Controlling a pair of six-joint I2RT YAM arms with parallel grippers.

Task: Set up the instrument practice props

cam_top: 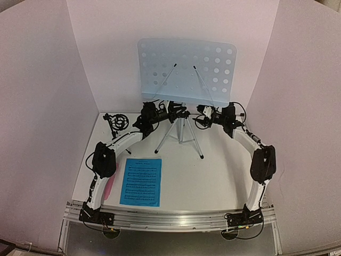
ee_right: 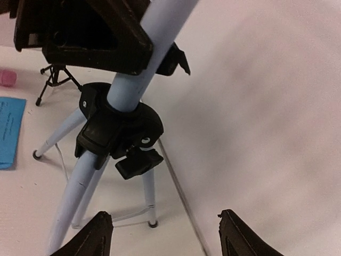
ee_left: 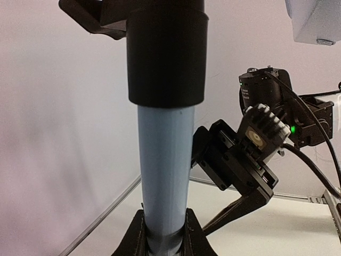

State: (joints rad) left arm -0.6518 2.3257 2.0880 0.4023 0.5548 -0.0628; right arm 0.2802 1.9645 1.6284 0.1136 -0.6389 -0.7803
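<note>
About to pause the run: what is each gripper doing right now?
Left gripper: closed on the music stand's pale-blue pole.
Right gripper: open, holding nothing.

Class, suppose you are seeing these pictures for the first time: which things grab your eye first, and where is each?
The pale-blue perforated music stand towers at the back centre on its tripod. The left end effector clamps its pole, while the right end effector hangs open close beside it. A bright-blue sheet-music page lies flat at the near left.
</note>
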